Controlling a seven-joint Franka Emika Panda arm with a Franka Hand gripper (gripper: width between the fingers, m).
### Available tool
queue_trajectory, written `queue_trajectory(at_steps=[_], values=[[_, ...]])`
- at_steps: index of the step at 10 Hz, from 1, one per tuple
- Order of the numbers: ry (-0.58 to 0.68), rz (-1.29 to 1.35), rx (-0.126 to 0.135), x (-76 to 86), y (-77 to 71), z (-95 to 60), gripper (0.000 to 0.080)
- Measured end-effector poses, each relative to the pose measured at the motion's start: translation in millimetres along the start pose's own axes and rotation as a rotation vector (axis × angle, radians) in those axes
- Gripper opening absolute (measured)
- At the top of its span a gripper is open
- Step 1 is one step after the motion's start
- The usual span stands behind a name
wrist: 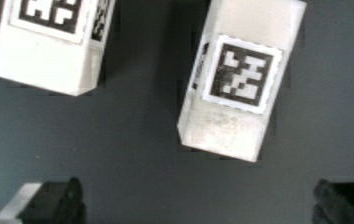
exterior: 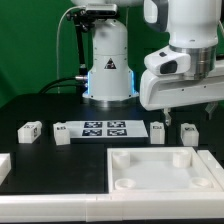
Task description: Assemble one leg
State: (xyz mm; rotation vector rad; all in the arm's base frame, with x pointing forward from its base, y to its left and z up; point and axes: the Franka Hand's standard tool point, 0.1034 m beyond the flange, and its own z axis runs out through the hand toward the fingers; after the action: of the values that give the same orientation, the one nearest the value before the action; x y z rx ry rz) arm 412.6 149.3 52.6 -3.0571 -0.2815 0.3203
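Black desk [exterior: 50, 180] under everything, and the big white panel [exterior: 150, 152] sits at its near side, toward the exterior view's right. Behind the panel lies the marker board [exterior: 100, 128], flat. Now the claw [exterior: 183, 115]: it hangs above the desk just past the panel, spread wide, gripping nothing and touching nothing. On the wrist view the leg [wrist: 245, 80] lies on the desk beyond the dark fingertips [wrist: 49, 202], clear of them. A second leg [wrist: 53, 45] lies beside it, apart.

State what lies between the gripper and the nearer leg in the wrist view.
Only bare black table; the wrist view shows the open gripper and that leg apart, nothing between.
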Motion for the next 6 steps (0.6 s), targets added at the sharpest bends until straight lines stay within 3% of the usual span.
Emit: queue_trajectory(at_steps=[3, 4, 6], values=[[-0.278, 0.015, -0.005, -6.9, -1.3, 2.3, 0.0649], [-0.43, 0.021, -0.014, -17.5, -6.1, 2.1, 0.0649], [-0.596, 0.01, -0.014, -18.6, -13.6, 3.6, 0.0649]])
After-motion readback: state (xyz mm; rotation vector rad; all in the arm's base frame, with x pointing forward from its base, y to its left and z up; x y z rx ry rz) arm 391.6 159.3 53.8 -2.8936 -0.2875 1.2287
